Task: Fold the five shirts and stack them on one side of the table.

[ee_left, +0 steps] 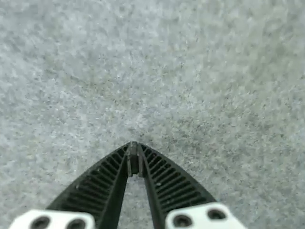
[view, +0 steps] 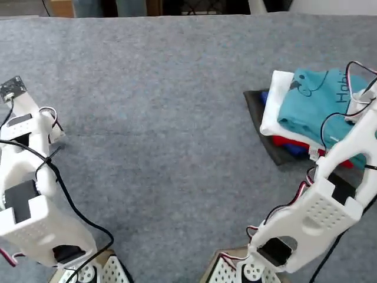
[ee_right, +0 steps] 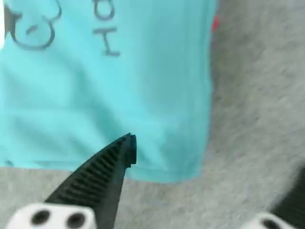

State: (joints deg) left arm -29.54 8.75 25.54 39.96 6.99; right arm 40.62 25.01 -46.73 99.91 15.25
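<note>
Underfoot of everything: grey felt table, covering nearly the whole high view.

Left edge of table: left arm, white, with a black cable looped beside it, well apart from the clothing. The left gripper has its ribbed black jaws closed tip to tip, holding nothing, over bare felt.

Right edge of table: right arm, white, with red, black and white wires. It lies across the near right part of the stack and hides that part from the high camera.

Right side, under that arm: five folded shirts, stacked.
- teal shirt, on top, dark print on its face
- white shirt, directly beneath, showing at the left side
- red shirt, a strip at the near edge
- blue shirt, a sliver below the red
- black shirt, at the bottom, its corner out on the felt

Over the teal shirt's edge: right gripper, jaws spread wide and empty. One ribbed finger is above the teal cloth, the other out over the felt.
</note>
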